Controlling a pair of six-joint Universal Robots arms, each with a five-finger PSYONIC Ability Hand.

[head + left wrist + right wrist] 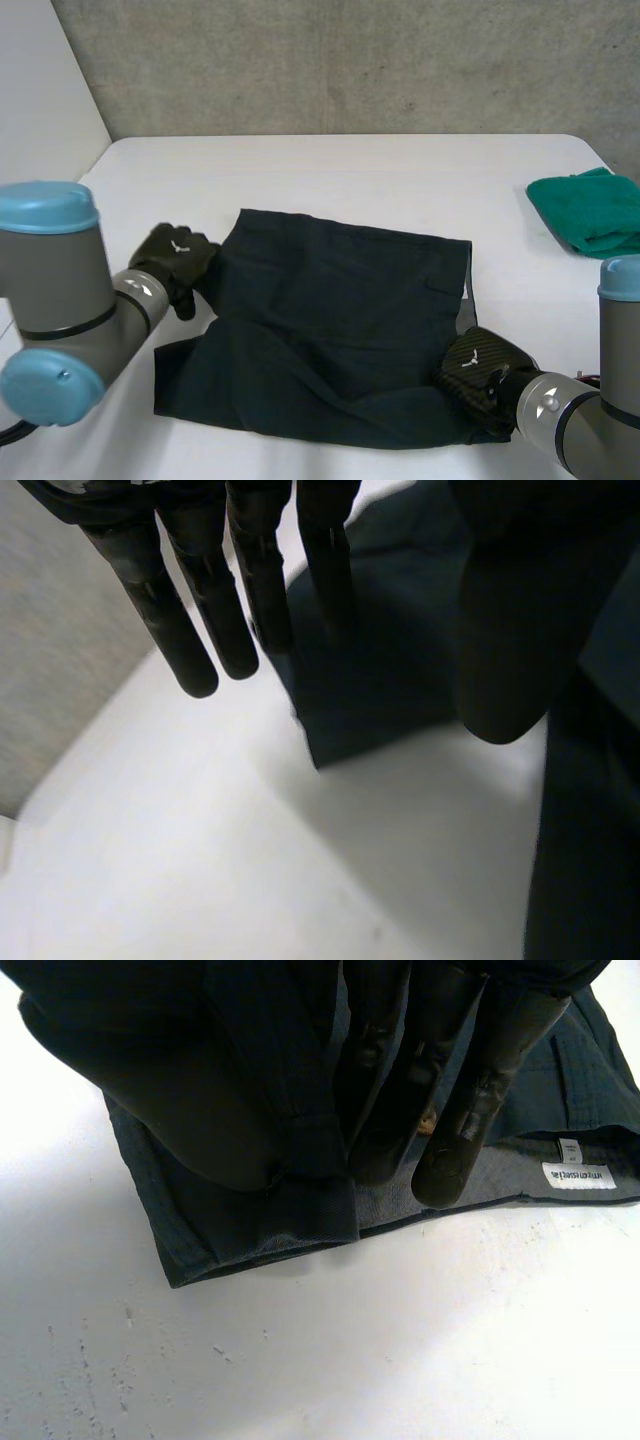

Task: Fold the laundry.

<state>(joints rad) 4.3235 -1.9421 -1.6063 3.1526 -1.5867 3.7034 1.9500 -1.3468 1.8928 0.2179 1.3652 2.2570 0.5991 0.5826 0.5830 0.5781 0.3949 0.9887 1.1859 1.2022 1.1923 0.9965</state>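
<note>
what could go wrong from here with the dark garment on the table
1. The right hand pinches the dark garment only at its edge, so a firm pull might slip the cloth free.
2. The left hand is open at the opposite edge, its fingers straight and gripping nothing. A one-sided lift would likely drag and bunch the cloth.
3. The green cloth lies near the right arm, and a wide swing could knock it.

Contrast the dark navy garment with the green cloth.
The dark navy garment lies spread mid-table; the green cloth sits bunched at the right edge. The garment covers more table than the cloth. The left hand and right hand are at the garment, not the cloth. Both lie on the white table.
</note>
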